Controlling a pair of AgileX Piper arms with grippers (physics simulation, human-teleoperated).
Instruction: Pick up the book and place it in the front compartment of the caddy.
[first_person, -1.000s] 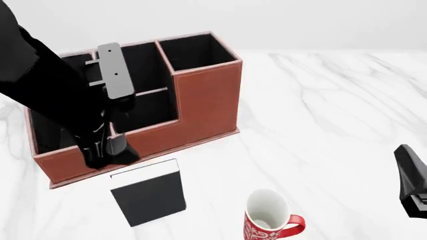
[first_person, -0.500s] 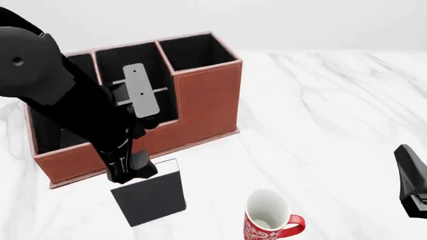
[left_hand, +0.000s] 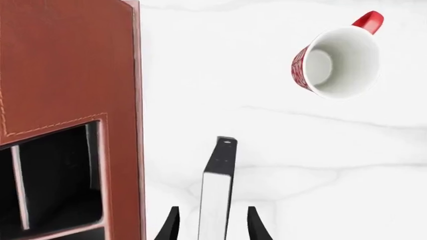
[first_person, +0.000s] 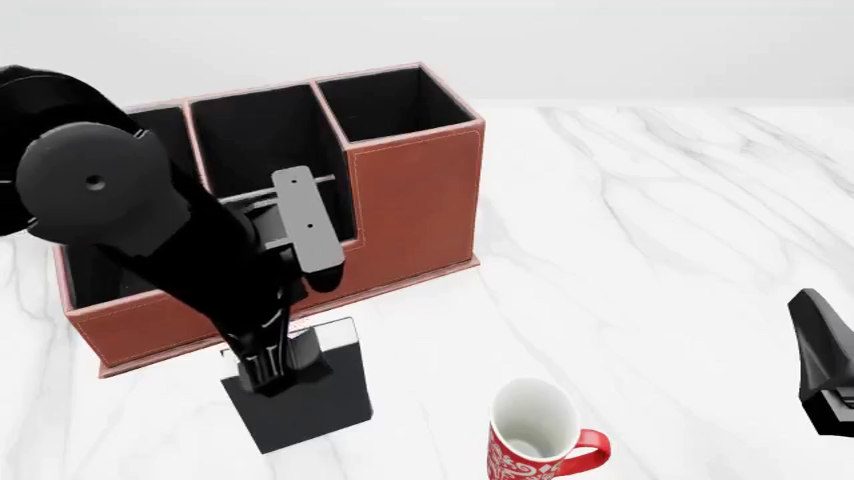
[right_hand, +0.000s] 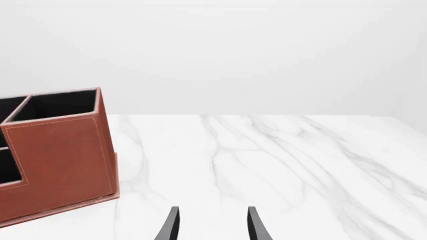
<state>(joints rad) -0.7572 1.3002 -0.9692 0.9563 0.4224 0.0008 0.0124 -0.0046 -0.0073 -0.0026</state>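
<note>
**Left arm lines up on the standing book**

Jaws of the left gripper (left_hand: 213, 227) stand apart, one finger on each side of the book (left_hand: 218, 192), which stands upright on edge on the table (first_person: 667, 220), just in front of the caddy (first_person: 414, 200). That straddle suits a squeeze across the thin covers. Whether the fingers touch the covers is hard to tell; a gap seems to show on both sides.

Lower left of the front view, the arm hides the fingers, so only the wrist camera shows the straddle. It also shows the mug (left_hand: 337, 62) well apart from the book. At lower right, the right gripper (right_hand: 212, 225) hangs idle, fingers spread, holding nothing.
</note>
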